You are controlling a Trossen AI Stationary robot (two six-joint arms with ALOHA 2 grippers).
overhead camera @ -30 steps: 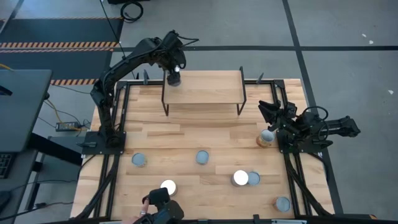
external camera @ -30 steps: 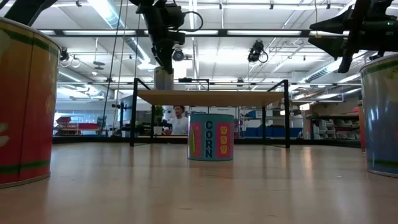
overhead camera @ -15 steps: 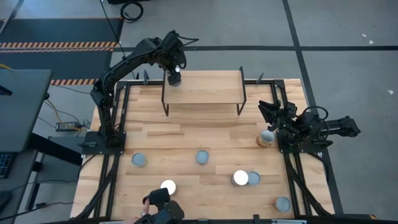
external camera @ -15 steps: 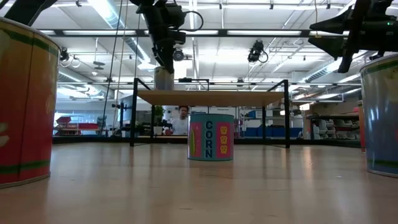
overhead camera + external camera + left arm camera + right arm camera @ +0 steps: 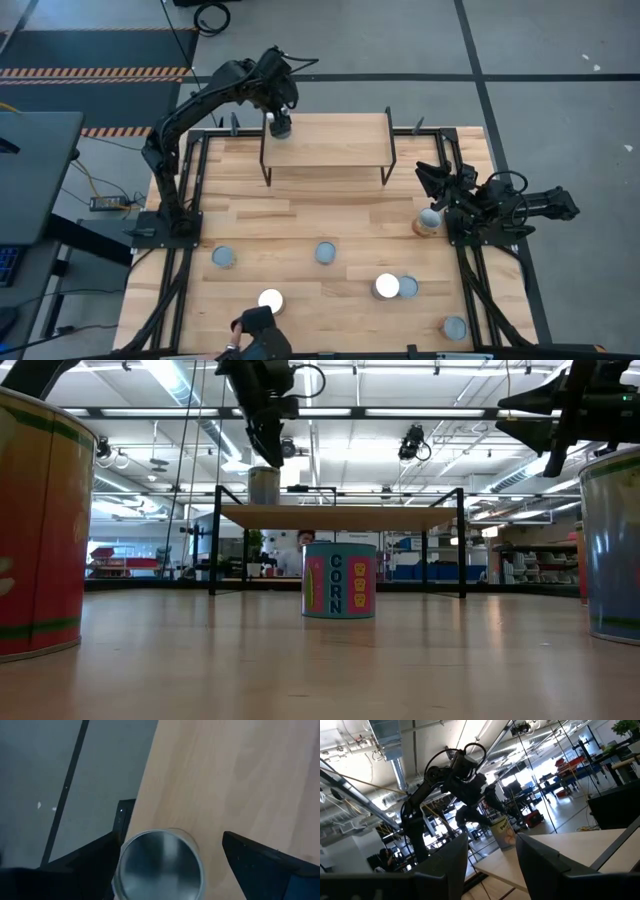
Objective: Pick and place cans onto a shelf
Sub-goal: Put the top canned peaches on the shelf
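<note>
While loose cans (image 5: 386,287) sat scattered on the near half of the table (image 5: 300,215) (one labelled CORN (image 5: 339,580) mid-table), the right gripper (image 5: 432,182) waited at the right edge above a can (image 5: 428,219), fingers apart, holding nothing. Farther back, one can (image 5: 279,127) stood upright on the far-left corner of the shelf (image 5: 335,140). The left gripper (image 5: 279,113) hung just above it, fingers (image 5: 260,862) spread wide, clear of the tin.
</note>
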